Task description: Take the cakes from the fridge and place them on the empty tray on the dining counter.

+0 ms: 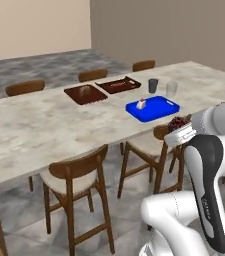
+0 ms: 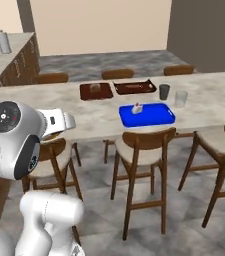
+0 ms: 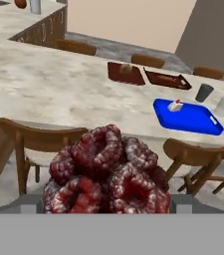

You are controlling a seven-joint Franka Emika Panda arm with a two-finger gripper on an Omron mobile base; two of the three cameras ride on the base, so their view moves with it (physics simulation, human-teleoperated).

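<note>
Raspberry-like lumps of the dark brown-red cake (image 3: 107, 172) took the lower middle of the hand view, right at the gripper (image 3: 106, 209). The finger tips were hidden behind it, but the gripper stood wide and the cake sat between its sides, so it was gripping this cake. In the left base view the same cake (image 1: 178, 122) showed at the middle right, at the end of the white arm, above a wooden chair (image 1: 160, 145) and in front of the desk edge.

On the light grey desk (image 1: 44, 125) lay the blue tray (image 1: 154, 108), a little right of the middle of the frame. The white slice with the red cherry (image 1: 141, 103) stood on its left part. Behind the tray were a dark cup (image 1: 153, 85) and a clear glass (image 1: 171, 89), near each other. Further left lay two dark brown trays (image 1: 86, 94), and the left one carried a tan lump (image 1: 85, 90).
</note>
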